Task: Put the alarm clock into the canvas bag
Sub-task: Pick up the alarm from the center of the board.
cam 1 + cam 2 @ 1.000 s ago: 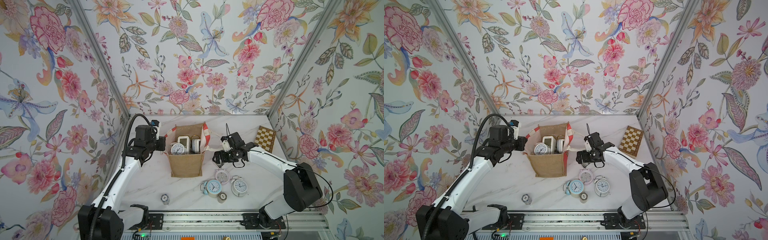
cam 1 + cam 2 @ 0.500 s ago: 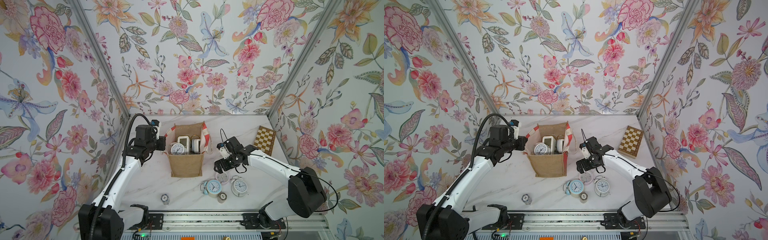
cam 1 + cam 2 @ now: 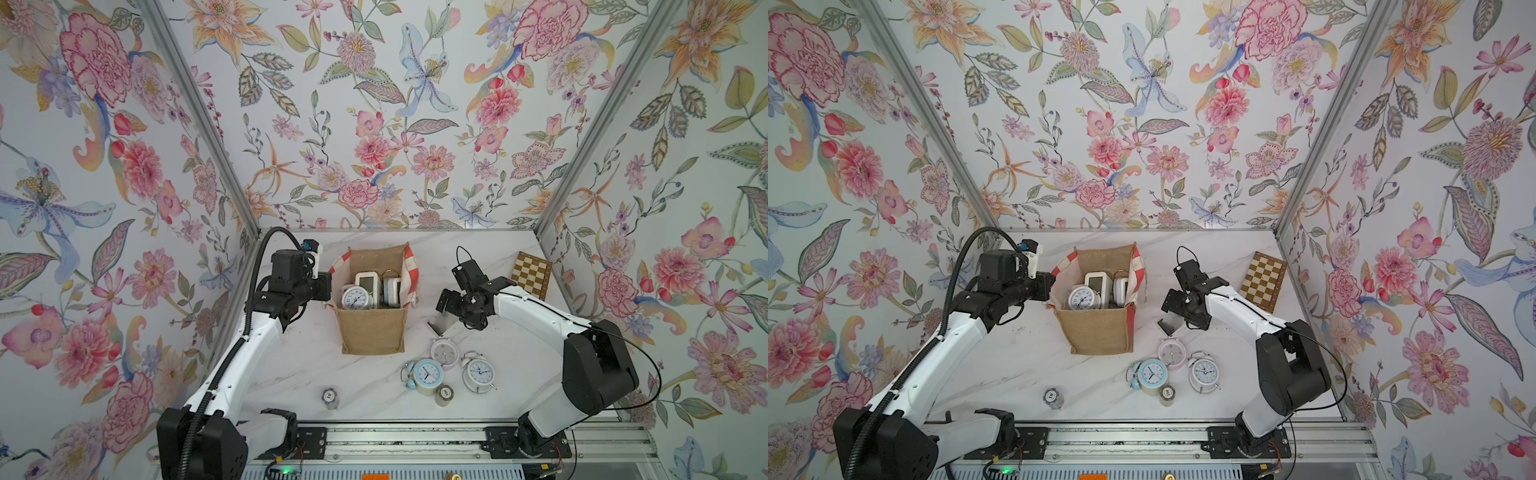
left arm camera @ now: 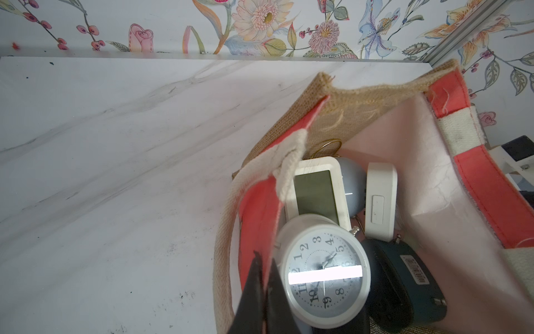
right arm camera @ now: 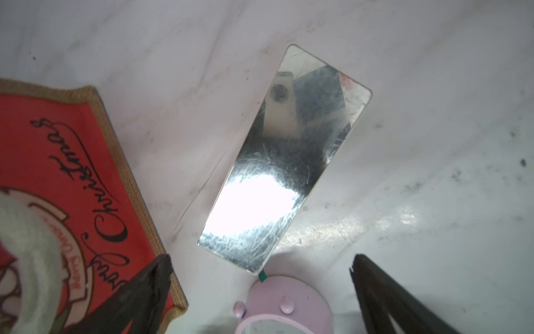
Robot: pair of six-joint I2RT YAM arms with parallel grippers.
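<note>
My left gripper [image 4: 264,289] pinched on canvas bag [image 3: 372,328] rim, 9 o'clock side, propping mouth open; right gripper [image 5: 260,260] spread wide, empty, near pink alarm clock [image 3: 444,353].

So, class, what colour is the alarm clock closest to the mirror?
Pale lilac. The alarm clock shows best in the right wrist view.

White links [image 3: 536,311], black joints [image 3: 598,370], corrugated black cable [image 3: 249,299], dark left pincer [image 4: 264,269].

Left hand [image 4: 264,292] pinched shut, arm extended forward; right hand [image 5: 260,263] spread wide, angled downward.
</note>
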